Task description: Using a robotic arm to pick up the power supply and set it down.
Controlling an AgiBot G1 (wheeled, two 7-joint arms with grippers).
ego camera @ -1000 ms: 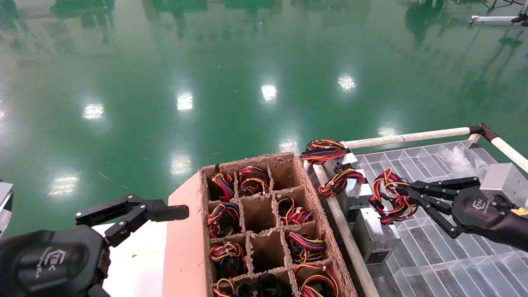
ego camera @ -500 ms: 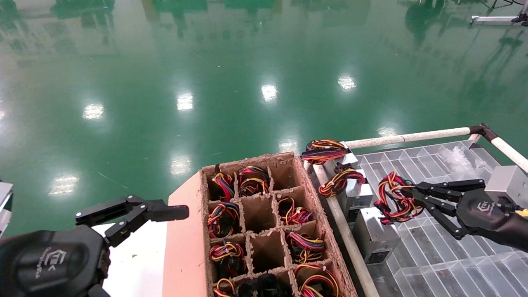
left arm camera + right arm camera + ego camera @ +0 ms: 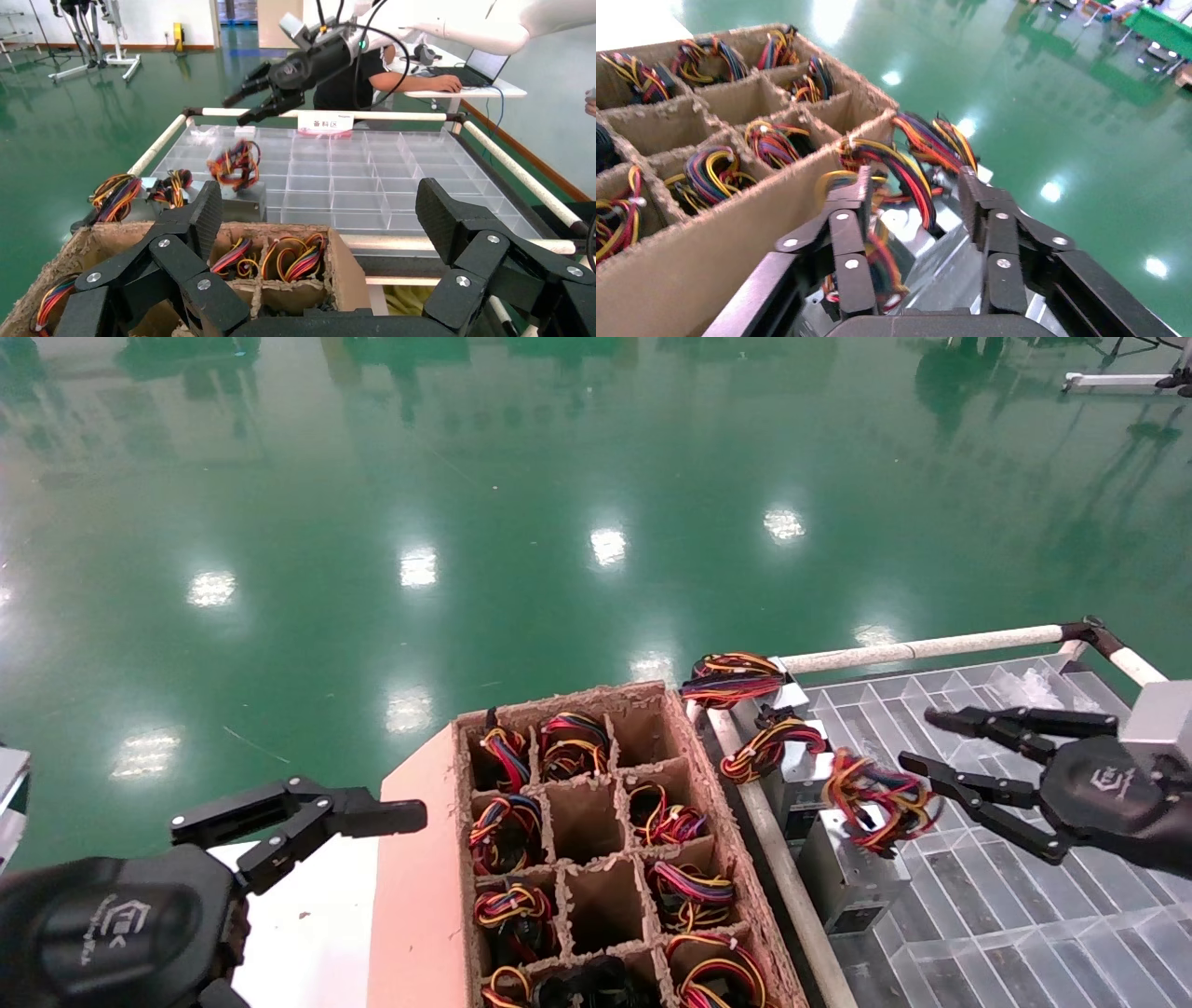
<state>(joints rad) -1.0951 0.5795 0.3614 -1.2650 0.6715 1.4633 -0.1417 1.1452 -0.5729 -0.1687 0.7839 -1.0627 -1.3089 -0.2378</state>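
Observation:
The power supply (image 3: 843, 868), a small grey metal box, lies on the clear tray beside the cardboard crate, its coiled red, yellow and black wires (image 3: 875, 798) resting on top. My right gripper (image 3: 920, 740) hovers just right of the wires, open and holding nothing. In the right wrist view the right gripper (image 3: 916, 186) spreads its fingers above the power supply (image 3: 940, 263). The left wrist view shows the power supply (image 3: 239, 200) far off under the right gripper (image 3: 253, 95). My left gripper (image 3: 298, 814) is parked at the lower left, open and empty.
A cardboard crate (image 3: 694, 756) with divided cells holds several wired units. Two more wired boxes (image 3: 801, 775) stand along the tray's left edge. The clear compartment tray (image 3: 978, 896) is framed by a white rail (image 3: 931, 645). Green floor lies beyond.
My right gripper has opened, let go of the wire bundle and risen a little. The wires dropped onto the power supply. The left arm has not moved.

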